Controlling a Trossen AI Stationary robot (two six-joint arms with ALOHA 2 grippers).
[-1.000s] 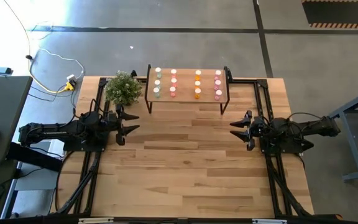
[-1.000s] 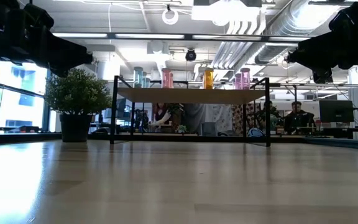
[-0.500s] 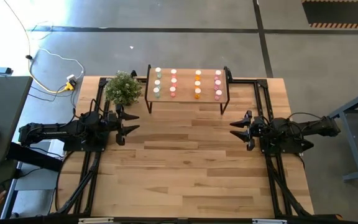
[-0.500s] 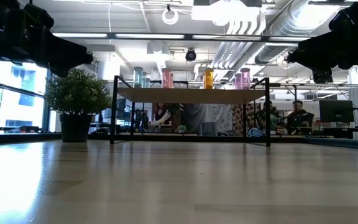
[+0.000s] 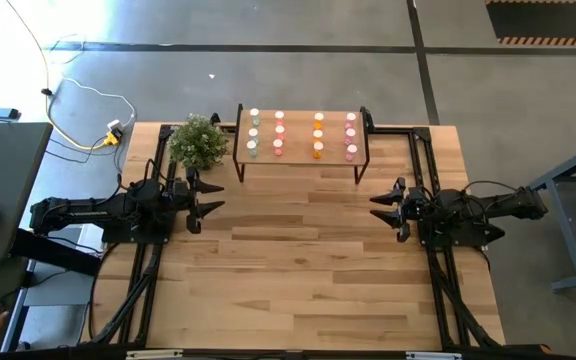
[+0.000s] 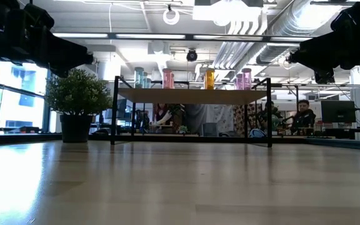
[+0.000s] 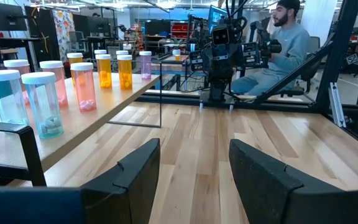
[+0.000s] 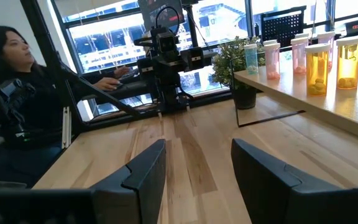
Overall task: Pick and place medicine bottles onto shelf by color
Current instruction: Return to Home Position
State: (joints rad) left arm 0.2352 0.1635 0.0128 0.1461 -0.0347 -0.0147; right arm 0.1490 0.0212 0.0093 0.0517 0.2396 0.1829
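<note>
The left pincer (image 5: 217, 196) and right pincer (image 5: 374, 207) hover spread and empty over the wooden counter (image 5: 298, 270), facing each other from its two sides. Beyond them, at the far edge, the shelf (image 5: 298, 135) carries the medicine bottles (image 5: 318, 134) in four colour rows: pale green, pink, orange and magenta. A potted plant (image 5: 198, 140) stands just beside it.

Premises: robotics laboratory within an open-plan industrial workspace. Evidence: exposed ceiling ducts (image 6: 261, 44), bare concrete floor (image 5: 268, 60), loose cables (image 5: 93, 98) on it, monitor (image 6: 337, 111) at staffed desks. Beyond the jaws of the left gripper (image 7: 194, 149), a seated person (image 7: 284, 43) among workstations.
</note>
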